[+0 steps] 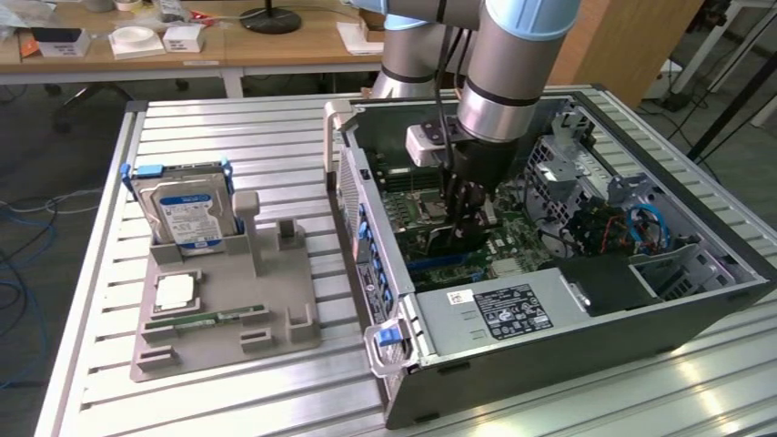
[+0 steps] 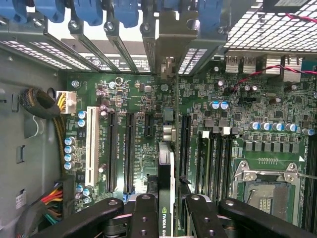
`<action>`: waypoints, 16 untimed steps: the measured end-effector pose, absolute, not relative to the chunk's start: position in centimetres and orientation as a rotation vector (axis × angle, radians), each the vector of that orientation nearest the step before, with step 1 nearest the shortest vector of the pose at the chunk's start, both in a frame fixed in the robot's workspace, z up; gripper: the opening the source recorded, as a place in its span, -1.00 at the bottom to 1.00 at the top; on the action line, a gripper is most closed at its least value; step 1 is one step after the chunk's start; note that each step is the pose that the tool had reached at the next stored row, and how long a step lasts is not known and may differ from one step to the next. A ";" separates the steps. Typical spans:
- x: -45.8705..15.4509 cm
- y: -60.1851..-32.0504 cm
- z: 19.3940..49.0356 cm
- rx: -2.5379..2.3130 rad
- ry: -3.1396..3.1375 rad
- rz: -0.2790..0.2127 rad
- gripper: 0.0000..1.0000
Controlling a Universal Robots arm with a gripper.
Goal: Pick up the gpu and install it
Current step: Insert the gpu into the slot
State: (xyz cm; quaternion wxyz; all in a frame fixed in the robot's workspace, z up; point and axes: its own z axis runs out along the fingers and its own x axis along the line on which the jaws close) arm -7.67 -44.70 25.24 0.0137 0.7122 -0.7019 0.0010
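Observation:
My gripper (image 1: 467, 217) reaches down into the open computer case (image 1: 364, 228), over the green motherboard (image 1: 516, 232). In the wrist view the gripper (image 2: 167, 223) is shut on the gpu (image 2: 166, 168), a thin dark card seen edge-on between the black fingers (image 2: 143, 218). The card stands upright over the motherboard (image 2: 143, 94), between two long black expansion slots (image 2: 130, 148). Its silver end bracket (image 2: 167, 64) points toward the row of rear slot covers with blue latches (image 2: 124, 12). I cannot tell whether the card's edge sits in a slot.
A grey fixture (image 1: 206, 341) lies on the table at the exterior view's left, holding a hard drive (image 1: 185, 214), a memory stick (image 1: 225, 318) and a square chip (image 1: 176, 291). Inside the case are the power supply (image 1: 510, 309), the CPU socket (image 2: 262, 183) and cable bundles (image 2: 47, 106).

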 end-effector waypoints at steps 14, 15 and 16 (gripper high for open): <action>-7.7 -44.7 25.1 2.218 -2.186 0.003 -0.47; -7.7 -44.7 25.1 2.218 -2.187 0.003 -0.47; -7.8 -44.7 25.1 2.218 -2.187 0.003 -0.47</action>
